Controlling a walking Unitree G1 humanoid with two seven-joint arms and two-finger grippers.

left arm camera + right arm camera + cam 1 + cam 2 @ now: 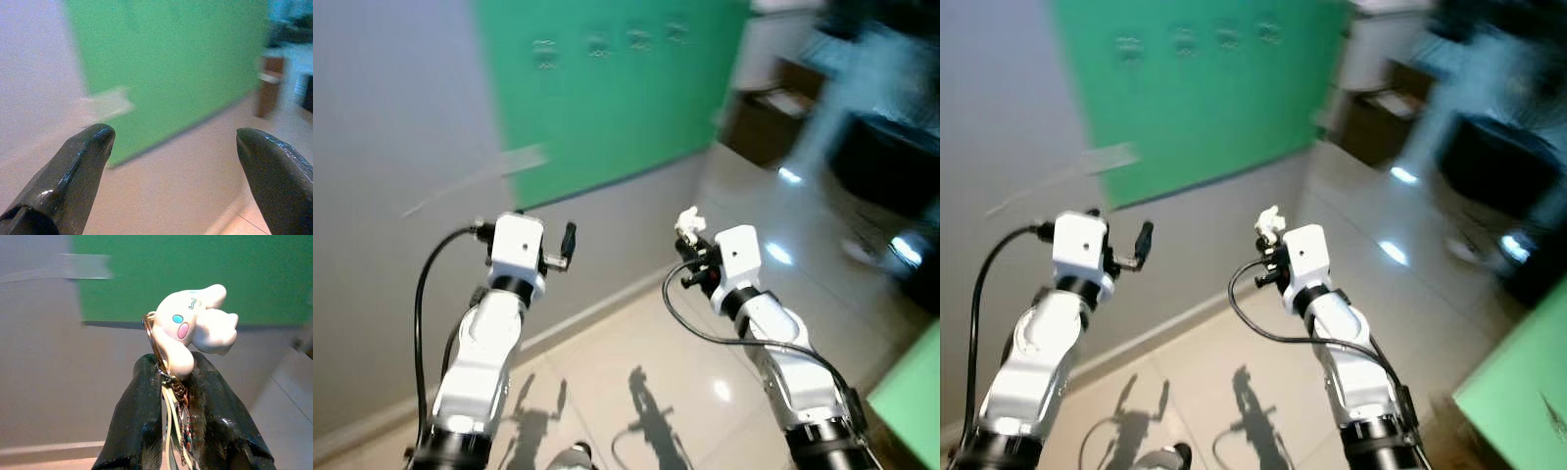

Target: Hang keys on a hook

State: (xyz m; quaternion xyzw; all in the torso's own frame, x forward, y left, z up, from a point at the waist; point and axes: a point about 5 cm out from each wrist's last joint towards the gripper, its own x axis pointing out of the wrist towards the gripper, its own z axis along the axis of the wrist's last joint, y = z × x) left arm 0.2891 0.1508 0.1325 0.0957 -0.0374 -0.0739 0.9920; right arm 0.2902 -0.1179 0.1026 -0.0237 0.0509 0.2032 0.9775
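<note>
Between our right gripper's (176,382) clamped fingers sit the keys (177,418), white charm (195,325) poking above (light, dangly, likely to swing). We'd keep hold by the ring (152,340). Left gripper (173,142) gapes, idle.

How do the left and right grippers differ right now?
The left gripper has its jaws wide apart with nothing between them; the right gripper has its jaws shut on the keychain, a white cartoon charm on a gold ring. In the head views the right gripper shows the white charm above its tip, while the left gripper shows bare black fingers. Both are raised toward the green panel on the wall.
</note>
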